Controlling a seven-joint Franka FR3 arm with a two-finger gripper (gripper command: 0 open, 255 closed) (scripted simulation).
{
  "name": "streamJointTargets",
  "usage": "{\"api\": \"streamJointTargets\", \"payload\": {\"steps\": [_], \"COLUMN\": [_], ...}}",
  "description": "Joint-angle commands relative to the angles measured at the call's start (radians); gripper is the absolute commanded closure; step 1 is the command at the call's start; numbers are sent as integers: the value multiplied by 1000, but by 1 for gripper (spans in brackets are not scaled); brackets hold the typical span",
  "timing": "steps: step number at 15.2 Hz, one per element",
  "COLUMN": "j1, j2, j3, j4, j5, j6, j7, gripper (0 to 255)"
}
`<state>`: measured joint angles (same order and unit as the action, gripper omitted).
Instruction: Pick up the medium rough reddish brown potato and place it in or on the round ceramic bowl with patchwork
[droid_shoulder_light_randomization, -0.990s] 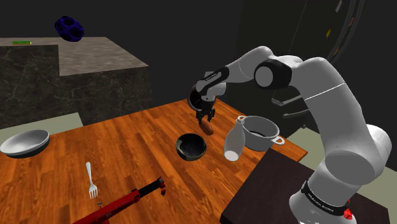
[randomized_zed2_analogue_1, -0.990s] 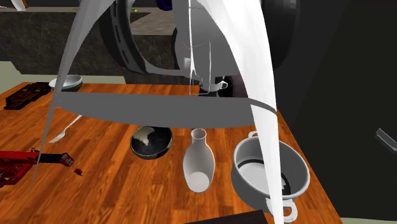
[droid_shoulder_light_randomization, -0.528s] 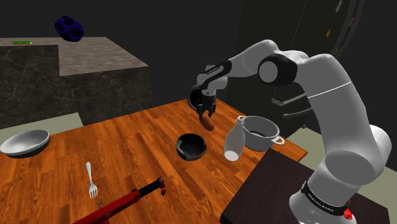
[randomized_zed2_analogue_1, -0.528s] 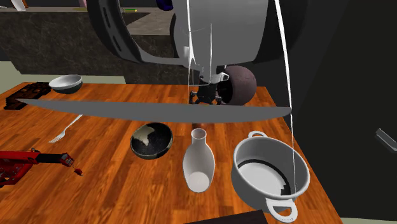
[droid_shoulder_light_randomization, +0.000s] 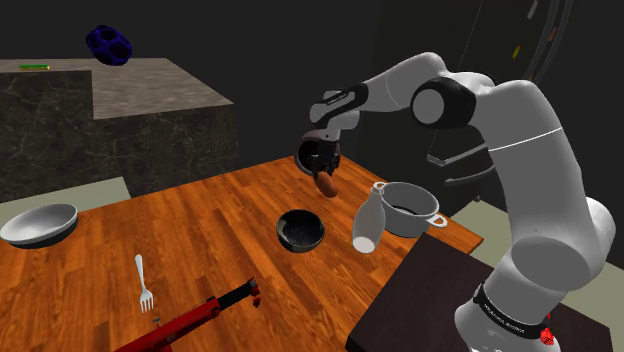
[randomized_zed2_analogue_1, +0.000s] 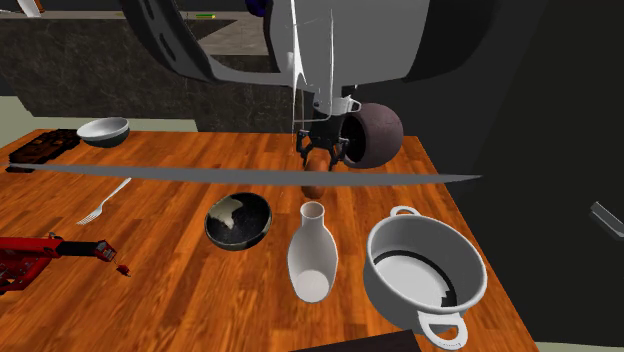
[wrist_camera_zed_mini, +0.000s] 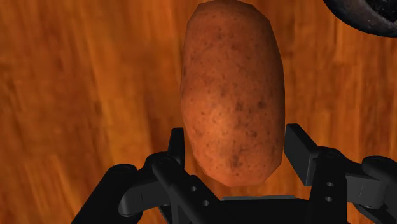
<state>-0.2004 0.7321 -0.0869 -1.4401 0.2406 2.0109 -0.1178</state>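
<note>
One red and black tool (droid_shoulder_light_randomization: 190, 318) lies nearest on the orange-brown wooden table (droid_shoulder_light_randomization: 200, 215), with a white fork (droid_shoulder_light_randomization: 144, 282) just beyond it. Mid-table: dark round bowl with a pale patch inside (droid_shoulder_light_randomization: 300, 230). White narrow-necked vase (droid_shoulder_light_randomization: 367, 222) upright just beside it. White two-handled pot (droid_shoulder_light_randomization: 408, 208) next along, towards the shoulder view's right. Farther back, the all-black gripper (wrist_camera_zed_mini: 236, 140) hangs above the table, pointing down. Fingers part-closed, one on each side of the rough reddish-brown oval potato (wrist_camera_zed_mini: 232, 83), clasping it by one end; the rest sticks out past the tips. Potato clear of the wood, behind the bowl and not over it. Just behind the gripper, a dark brown round jar (droid_shoulder_light_randomization: 310, 152) on its side. Beyond the table, a grey stone counter (droid_shoulder_light_randomization: 150, 85).
</note>
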Motion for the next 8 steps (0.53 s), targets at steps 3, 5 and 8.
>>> {"api": "streamJointTargets", "payload": {"steps": [3, 5, 8], "j1": [1, 1, 2], "j2": [-32, -45, -64], "j3": [-3, -4, -6], "j4": [3, 9, 19], "j5": [-5, -7, -10], "j6": [-35, -53, -82], "j7": [7, 10, 16], "gripper": [255, 255, 255]}}
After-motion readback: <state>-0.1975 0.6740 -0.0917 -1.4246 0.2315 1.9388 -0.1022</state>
